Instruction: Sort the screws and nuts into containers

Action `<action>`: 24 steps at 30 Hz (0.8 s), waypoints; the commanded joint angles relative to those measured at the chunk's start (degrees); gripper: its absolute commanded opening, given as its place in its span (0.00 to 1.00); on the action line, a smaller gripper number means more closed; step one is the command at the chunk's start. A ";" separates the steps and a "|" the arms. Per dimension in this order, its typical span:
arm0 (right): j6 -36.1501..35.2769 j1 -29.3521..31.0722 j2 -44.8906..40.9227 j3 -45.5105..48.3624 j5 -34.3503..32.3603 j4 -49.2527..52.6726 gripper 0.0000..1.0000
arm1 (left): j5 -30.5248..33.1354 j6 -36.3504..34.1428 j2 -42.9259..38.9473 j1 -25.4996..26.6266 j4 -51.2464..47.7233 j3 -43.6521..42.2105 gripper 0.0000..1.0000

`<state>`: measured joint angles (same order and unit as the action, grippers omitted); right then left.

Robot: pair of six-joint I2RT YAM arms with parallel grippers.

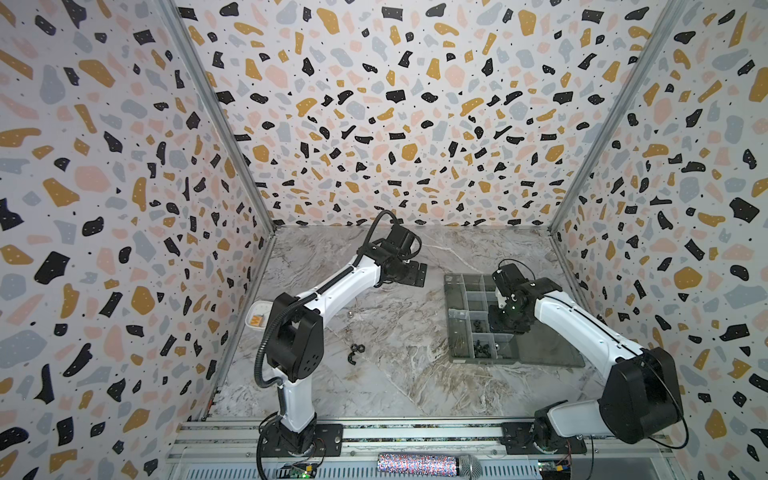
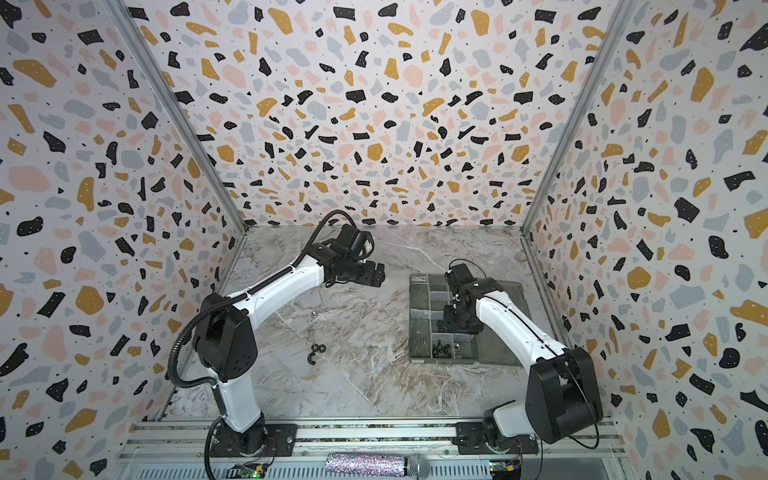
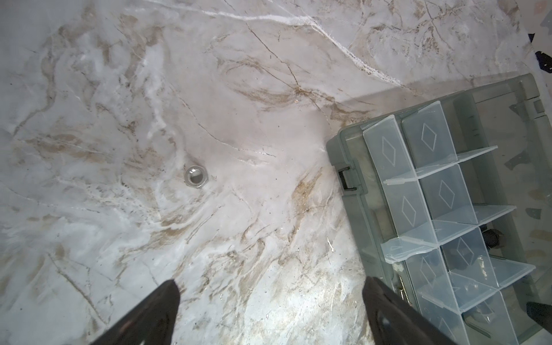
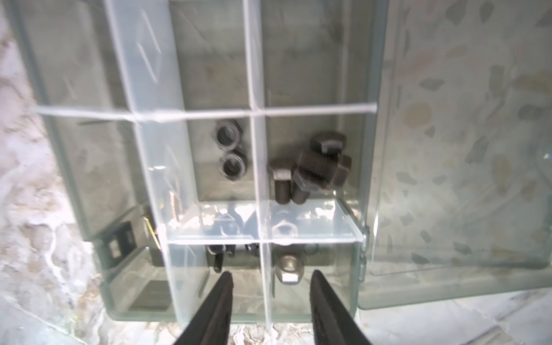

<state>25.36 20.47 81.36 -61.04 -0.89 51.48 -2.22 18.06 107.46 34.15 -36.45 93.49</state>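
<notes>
My right gripper [image 4: 271, 273] hangs parted, empty, over the organiser box [image 3: 358, 215]: two black hex nuts [image 4: 230, 155] in one compartment [image 4: 209, 185], black bolts [image 4: 310, 170] next door (three or four, blurry); one silver nut [image 3: 195, 176] loose on the table [image 3: 119, 119]; left gripper [image 3: 270, 283] spread wide, empty

White dish [image 1: 255, 319] half-hidden behind left arm [image 1: 340, 286]; organiser box [image 3: 340, 144] cut by frame edge; loose black pieces [image 1: 358, 348] indistinct.

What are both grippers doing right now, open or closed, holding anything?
Left gripper: open, holding nothing.
Right gripper: open, holding nothing, over the organiser box.
</notes>
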 commanded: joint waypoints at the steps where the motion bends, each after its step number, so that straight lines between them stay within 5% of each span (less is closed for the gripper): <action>1: -2.18 -0.13 4.14 -1.99 -1.05 -0.18 0.43 | 1.24 -1.27 -3.00 -0.73 -0.67 -0.38 0.97; 24: -5.79 3.96 26.79 -18.65 0.42 -4.38 0.28 | 5.38 -1.64 -18.67 -7.20 0.37 -15.71 0.97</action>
<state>20.36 22.41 106.80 -75.59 -1.45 48.80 2.00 17.37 91.07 27.66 -36.38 78.78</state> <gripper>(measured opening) 0.282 0.968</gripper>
